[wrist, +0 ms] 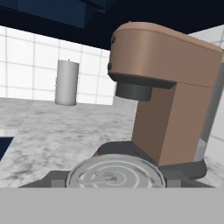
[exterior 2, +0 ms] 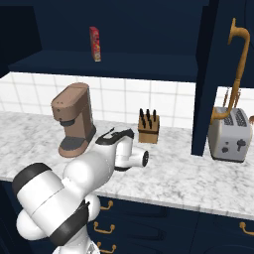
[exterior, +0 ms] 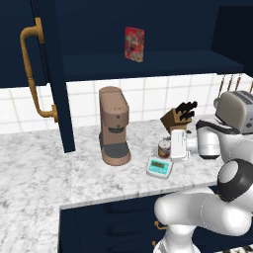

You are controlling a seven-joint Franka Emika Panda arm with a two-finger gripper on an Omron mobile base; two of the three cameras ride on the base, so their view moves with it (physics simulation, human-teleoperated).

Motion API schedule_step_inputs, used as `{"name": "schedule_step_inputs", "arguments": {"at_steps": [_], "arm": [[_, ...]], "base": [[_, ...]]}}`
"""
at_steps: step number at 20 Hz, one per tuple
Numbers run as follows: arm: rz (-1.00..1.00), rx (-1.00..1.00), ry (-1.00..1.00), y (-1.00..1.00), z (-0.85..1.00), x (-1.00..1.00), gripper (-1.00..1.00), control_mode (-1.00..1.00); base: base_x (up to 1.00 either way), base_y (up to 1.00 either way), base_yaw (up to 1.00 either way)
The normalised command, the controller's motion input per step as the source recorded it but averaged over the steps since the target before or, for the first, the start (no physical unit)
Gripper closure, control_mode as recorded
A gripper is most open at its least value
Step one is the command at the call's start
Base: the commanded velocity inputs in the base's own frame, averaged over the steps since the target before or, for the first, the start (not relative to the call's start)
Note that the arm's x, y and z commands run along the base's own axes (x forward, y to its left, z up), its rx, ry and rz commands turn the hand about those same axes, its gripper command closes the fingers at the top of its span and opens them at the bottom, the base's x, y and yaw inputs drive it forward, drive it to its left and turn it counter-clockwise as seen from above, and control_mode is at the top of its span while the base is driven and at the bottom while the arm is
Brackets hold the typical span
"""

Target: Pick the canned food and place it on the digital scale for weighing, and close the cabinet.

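Note:
The canned food (exterior: 163,147) is a short dark-red can with a silvery top (wrist: 116,172), upright over the digital scale's platter. My gripper (exterior: 169,149) reaches in level from the right and is shut on the can, with a dark fingertip on each side in the hand view (wrist: 116,181). I cannot tell whether the can touches the platter. The navy cabinet stands open, with its left door (exterior: 49,74) and brass handle (exterior: 30,74) swung out. The right door (exterior 2: 206,74) is swung out too.
A brown coffee machine (exterior: 113,126) stands just left of the can. A knife block (exterior: 178,117) sits behind it and a silver toaster (exterior: 237,111) to the right. A flat red box (exterior: 134,43) stands on the cabinet shelf. A pale cylinder (wrist: 67,83) stands far along the counter.

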Motion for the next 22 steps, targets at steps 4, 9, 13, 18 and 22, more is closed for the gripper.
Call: {"name": "schedule_step_inputs", "arguments": {"at_steps": [4, 9, 13, 18, 22], "arm": [[0.01, 0.00, -0.04, -0.01, -0.01, 0.13, 1.00, -1.00], [0.00, 0.00, 0.00, 0.00, -0.08, 0.21, 1.00, -1.00], [0.00, 0.00, 0.00, 0.00, -0.07, 0.08, -1.00, -1.00], [0.00, 0.00, 0.00, -0.12, 0.00, 0.00, -1.00, -1.00], [0.00, 0.00, 0.00, 0.00, 0.00, 0.00, -1.00, -1.00]], "base": [[0.00, 0.00, 0.00], [0.00, 0.00, 0.00], [0.00, 0.00, 0.00], [0.00, 0.00, 0.00], [0.00, 0.00, 0.00]]}}
